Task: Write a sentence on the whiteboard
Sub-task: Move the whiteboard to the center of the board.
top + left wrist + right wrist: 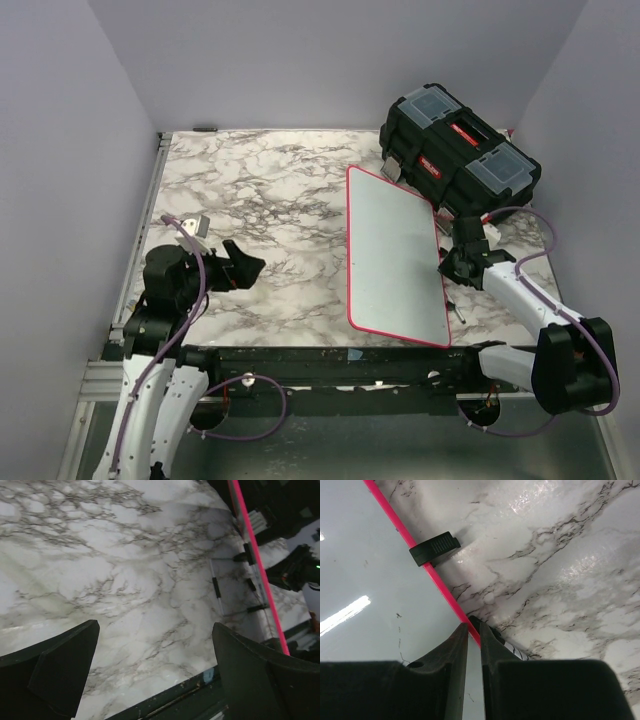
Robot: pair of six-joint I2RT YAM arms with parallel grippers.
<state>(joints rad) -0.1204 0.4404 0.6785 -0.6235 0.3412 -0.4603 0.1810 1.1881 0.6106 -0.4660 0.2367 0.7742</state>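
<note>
The whiteboard [395, 250] is sitting tilted on the counter [260, 190], its left edge raised, its pink rim [440, 582] running right beneath the right hand [474, 625], whose fingers [450, 655] are sitting almost pressed together, the rim pinched between them; the left hand [155, 626] is hanging spread wide, well apart from it. It is looking thin, stiff, light and slick, likely sliding under a push; the rim is offering the surest hold

The whiteboard [395, 255] stands tilted on the marble tabletop [260, 200], its left edge raised, right of centre in the top view. It is a pale rectangle with rounded corners and a thin red-pink rim. Its long sides run from the upper middle of the frame down to the lower right. Its glossy face carries only a few tiny dark specks.
</note>
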